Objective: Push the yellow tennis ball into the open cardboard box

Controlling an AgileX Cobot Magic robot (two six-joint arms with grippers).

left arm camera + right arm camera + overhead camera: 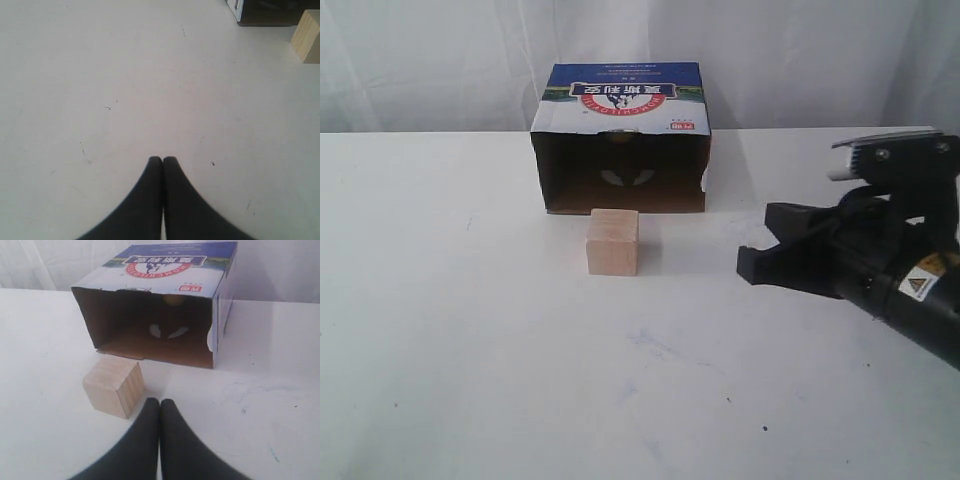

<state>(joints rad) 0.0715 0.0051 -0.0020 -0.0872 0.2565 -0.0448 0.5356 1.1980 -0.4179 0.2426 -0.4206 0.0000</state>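
The open cardboard box lies on its side at the back of the white table, its dark mouth facing the front and its blue-white-red print on top. Deep in the open cardboard box there is a dim yellowish round shape; I cannot tell whether it is the yellow tennis ball. No ball shows on the table. My right gripper is shut and empty, to the right of the box mouth, and in the right wrist view its fingertips sit just beside the wooden cube. My left gripper is shut over bare table.
A pale wooden cube stands right in front of the box mouth; the cube is apart from the box edge. The cube and a corner of the box show far off in the left wrist view. A white curtain hangs behind the table.
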